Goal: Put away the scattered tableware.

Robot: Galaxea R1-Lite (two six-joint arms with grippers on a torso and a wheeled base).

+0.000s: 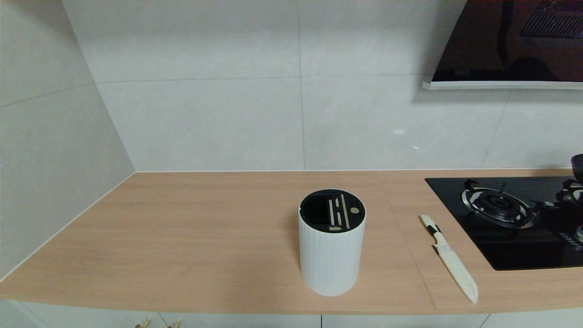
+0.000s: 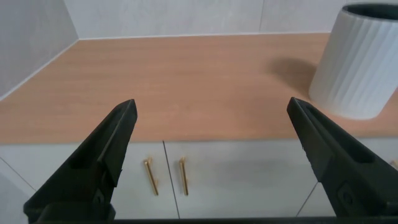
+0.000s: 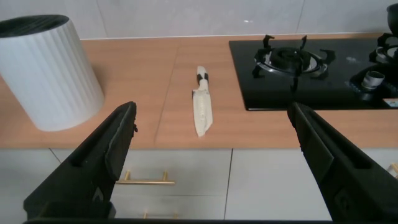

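The left gripper (image 2: 210, 106) hangs in front of the wooden counter's (image 1: 182, 228) front edge, fingers wide apart and gripping nothing; below it are two brass cabinet handles (image 2: 165, 177). Ahead of it and toward the robot's right stands the white ribbed holder (image 2: 357, 62) – upright on the counter, well apart from the fingers.

The right gripper (image 3: 211, 107) also sits off the counter's front edge with its fingers spread and empty. The knife (image 3: 202, 109) lies flat on the counter straight ahead of it, roughly in line with the gap between the fingers but beyond them and not touched; its pale speckled blade points back toward the gripper, and the handle with a black band points away toward the wall. The holder (image 3: 50, 74) is ahead and to this gripper's left, and the black gas hob (image 3: 323, 87) is ahead and to its right.

In the head view the knife (image 1: 448, 259) rests between the holder (image 1: 331, 255) and the hob (image 1: 501, 255) – nearer the hob, touching neither; the holder's black top shows narrow slots.
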